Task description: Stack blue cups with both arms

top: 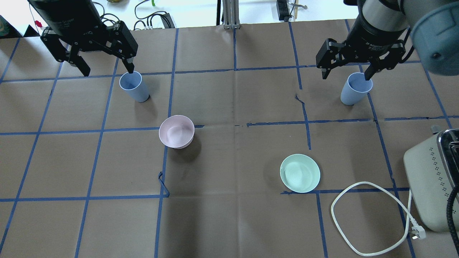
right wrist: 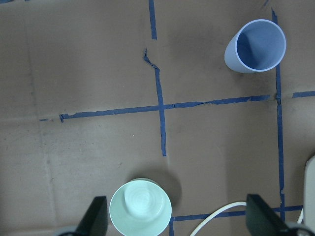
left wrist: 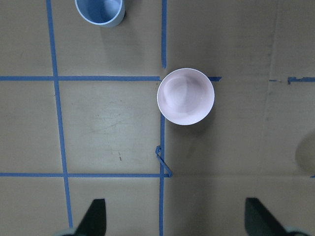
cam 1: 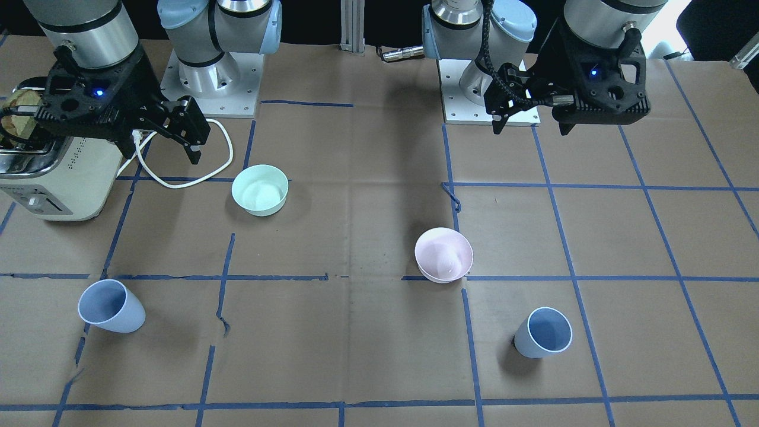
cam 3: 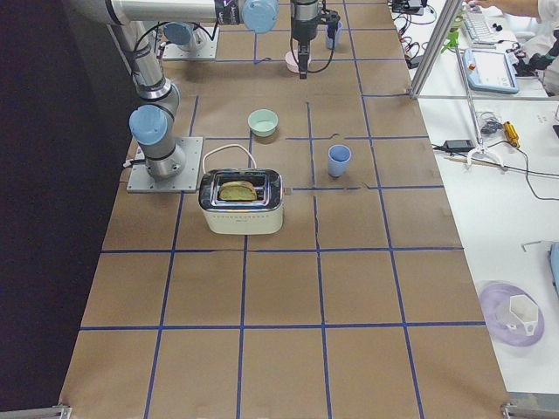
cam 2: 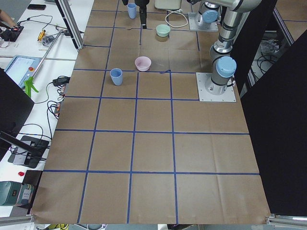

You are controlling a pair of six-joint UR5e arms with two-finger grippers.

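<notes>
Two pale blue cups stand upright and apart at the table's far side. One cup (top: 133, 86) is on the left, also in the left wrist view (left wrist: 100, 11) and the front view (cam 1: 544, 332). The other cup (top: 355, 89) is on the right, also in the right wrist view (right wrist: 256, 45) and the front view (cam 1: 111, 305). My left gripper (top: 108, 71) hangs open and empty, high above the table near the left cup. My right gripper (top: 346, 76) hangs open and empty, high near the right cup. Both show in the front view, left gripper (cam 1: 529, 127) and right gripper (cam 1: 161, 155).
A pale pink bowl (top: 176, 131) sits left of centre and a mint-green bowl (top: 299, 173) right of centre. A cream toaster (top: 434, 179) with bread stands at the near right, its white cable (top: 358, 215) looped on the table. Blue tape lines grid the brown cardboard.
</notes>
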